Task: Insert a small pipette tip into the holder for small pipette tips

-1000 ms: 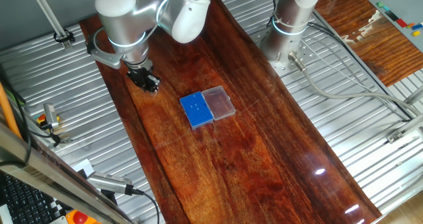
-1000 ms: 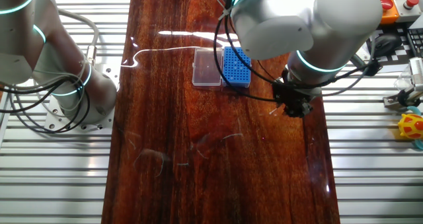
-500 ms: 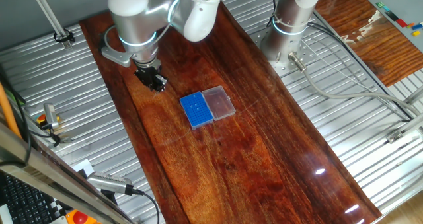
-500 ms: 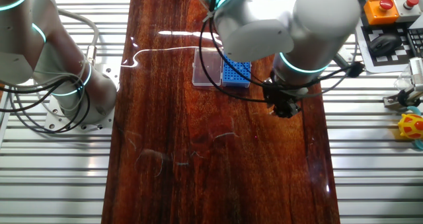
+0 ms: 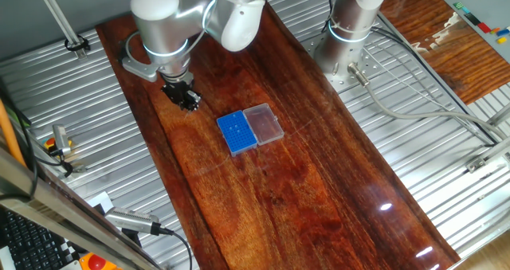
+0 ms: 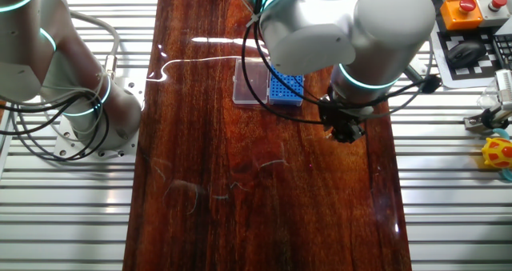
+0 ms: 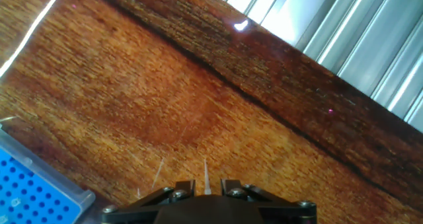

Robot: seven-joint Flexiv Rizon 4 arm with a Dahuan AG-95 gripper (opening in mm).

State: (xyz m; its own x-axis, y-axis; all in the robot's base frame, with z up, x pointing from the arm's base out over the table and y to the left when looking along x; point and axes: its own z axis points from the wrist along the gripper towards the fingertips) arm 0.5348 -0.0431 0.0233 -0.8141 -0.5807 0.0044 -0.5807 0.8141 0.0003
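Observation:
The bright-blue holder (image 5: 237, 132) lies mid-table with its clear pinkish lid (image 5: 264, 124) open flat beside it. In the other fixed view the arm partly hides the holder (image 6: 290, 87); the lid (image 6: 249, 85) shows. My gripper (image 5: 188, 103) hovers over the wood a short way from the holder, also in the other fixed view (image 6: 346, 133). In the hand view the gripper (image 7: 206, 184) is shut on a thin whitish pipette tip (image 7: 205, 173) that points down between the fingers. The holder's corner (image 7: 33, 189) sits at the lower left.
A second robot arm's base (image 5: 344, 39) stands at the table's far side, with cables (image 5: 414, 103) on the ribbed metal bench. The wooden board's edge (image 7: 310, 72) lies close to the gripper. A control box (image 6: 464, 11) and a yellow toy (image 6: 498, 153) are off the board.
Between one second and half a second ago the gripper moved a little toward the holder. Since then it has stayed still.

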